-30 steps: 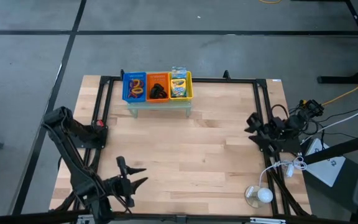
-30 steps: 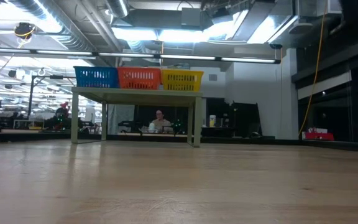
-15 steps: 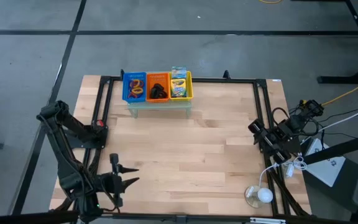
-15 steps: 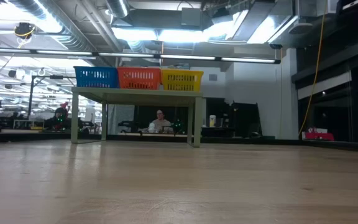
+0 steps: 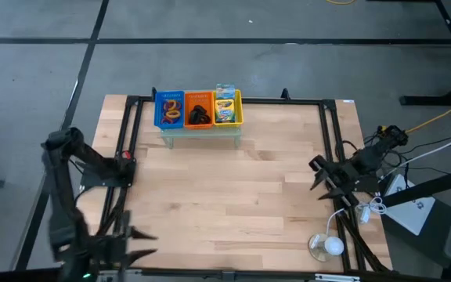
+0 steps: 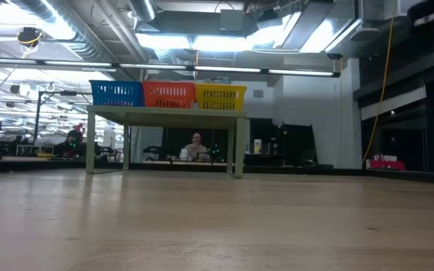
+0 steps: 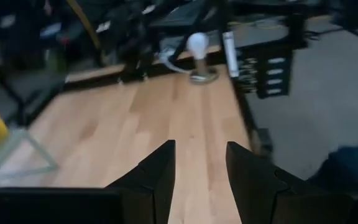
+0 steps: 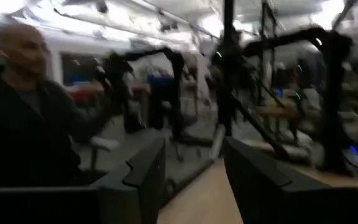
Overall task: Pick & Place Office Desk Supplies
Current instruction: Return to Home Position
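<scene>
At the table's far edge, near 12 o'clock and a little toward 11, a pale green mesh riser (image 5: 200,134) stands on the light wooden table (image 5: 233,196). Three small plastic mesh bins sit on it, touching in a row. The blue plastic bin (image 5: 169,109) lies toward 11 o'clock and holds the purple, orange and yellow rings (image 5: 171,110). The orange plastic bin (image 5: 199,109) in the middle holds the small black clips (image 5: 200,116). The yellow plastic bin (image 5: 228,108) toward 1 o'clock holds the green-and-yellow crayon boxes (image 5: 225,105), standing upright.

The low view shows the same row on the riser's top; the contents are hidden behind the bin walls. A seated person (image 6: 195,147) shows beneath the riser, far off in the room.

The left gripper (image 5: 142,244) hangs at 7 o'clock, at the near edge, well apart from the riser. Its wrist view shows the two dark fingers (image 7: 160,177) spread, with bare wood between them and nothing grasped.

The right gripper (image 5: 317,176) sits at 3 o'clock by the black frame rail, pointing inward over the table. Its fingers (image 8: 146,171) are likewise released and parted, holding nothing; a person in dark clothing (image 8: 23,118) shows beyond them, blurred.

A white bulb on a clear round base (image 5: 326,246) stands at 5 o'clock.
</scene>
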Available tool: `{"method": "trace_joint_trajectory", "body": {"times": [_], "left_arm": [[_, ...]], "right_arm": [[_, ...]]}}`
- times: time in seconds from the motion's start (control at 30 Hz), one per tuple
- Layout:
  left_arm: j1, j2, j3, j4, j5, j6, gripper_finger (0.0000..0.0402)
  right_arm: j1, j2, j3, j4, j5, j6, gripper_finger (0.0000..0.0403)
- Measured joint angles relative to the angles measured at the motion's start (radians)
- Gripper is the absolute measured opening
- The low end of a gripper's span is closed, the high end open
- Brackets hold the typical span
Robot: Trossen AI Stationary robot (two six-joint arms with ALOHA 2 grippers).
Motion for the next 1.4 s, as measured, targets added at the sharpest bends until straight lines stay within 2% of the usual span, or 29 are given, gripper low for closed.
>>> {"method": "trace_joint_trajectory", "body": {"times": [0.07, 0.13, 0.2, 0.23, 0.27, 0.33, 0.37, 0.4, 0.43, 0.5, 0.53, 0.63, 0.7, 0.83, 0.97, 1.1, 1.23, 1.4], "left_arm": [[-0.039, -0.014, -0.003, -0.005, -0.005, 0.014, 0.0137], [-0.042, -0.041, -0.003, 0.030, 0.036, 0.062, 0.0138], [-0.024, -0.066, -0.003, 0.154, 0.106, 0.205, 0.0139], [-0.006, -0.074, -0.005, 0.261, 0.183, 0.326, 0.0138], [0.018, -0.085, -0.022, 0.408, 0.308, 0.474, 0.0138], [0.076, -0.112, -0.082, 0.663, 0.696, 0.765, 0.0137], [0.111, -0.129, -0.110, 0.724, 0.883, 0.837, 0.0136], [0.145, -0.151, -0.138, 0.735, 0.986, 0.850, 0.0136], [0.172, -0.174, -0.171, 0.719, 1.003, 0.831, 0.0136], [0.213, -0.229, -0.266, 0.721, 0.925, 0.795, 0.0137], [0.239, -0.259, -0.321, 0.738, 0.927, 0.792, 0.0138], [0.327, -0.400, -0.488, 0.799, 1.064, 0.833, 0.0139], [0.328, -0.546, -0.587, 0.843, 1.068, 0.836, 0.0138], [0.261, -0.784, -0.760, 0.808, 0.857, 0.829, 0.0134], [0.179, -0.958, -0.860, 0.772, 0.753, 0.917, 0.0136], [0.115, -1.076, -0.914, 0.670, 0.624, 0.884, 0.0138], [0.063, -1.174, -0.975, 0.679, 0.571, 0.904, 0.0139], [0.030, -1.310, -1.086, 0.741, 0.556, 0.906, 0.0139]], "right_arm": [[0.000, 0.001, 0.047, -0.066, 0.017, 0.002, 0.0162], [0.000, -0.001, 0.112, -0.099, -0.026, -0.044, 0.0162], [0.000, -0.001, 0.171, -0.151, -0.020, -0.075, 0.0162], [0.000, -0.001, 0.185, -0.159, 0.011, -0.071, 0.0162], [0.000, 0.000, 0.189, -0.159, 0.039, -0.060, 0.0162], [0.000, 0.005, 0.187, -0.166, 0.051, -0.050, 0.0162], [0.000, 0.005, 0.182, -0.165, 0.046, -0.048, 0.0162], [0.000, 0.005, 0.180, -0.160, 0.044, -0.039, 0.0162], [0.000, 0.006, 0.176, -0.155, 0.047, -0.022, 0.0162], [0.001, 0.009, 0.161, -0.178, 0.077, 0.011, 0.0162], [0.002, 0.008, 0.152, -0.188, 0.094, 0.015, 0.0162], [0.014, -0.001, 0.146, -0.195, 0.129, -0.037, 0.0162], [0.023, -0.001, 0.147, -0.221, 0.175, -0.066, 0.0162], [0.038, 0.000, 0.147, -0.261, 0.241, -0.060, 0.0162], [0.047, 0.000, 0.167, -0.277, 0.243, -0.066, 0.0162], [0.047, 0.000, 0.198, -0.325, 0.267, -0.055, 0.0162], [0.047, -0.001, 0.183, -0.329, 0.264, 0.004, 0.0162], [0.047, 0.000, -0.005, -0.106, 0.260, -0.012, 0.0162]]}}
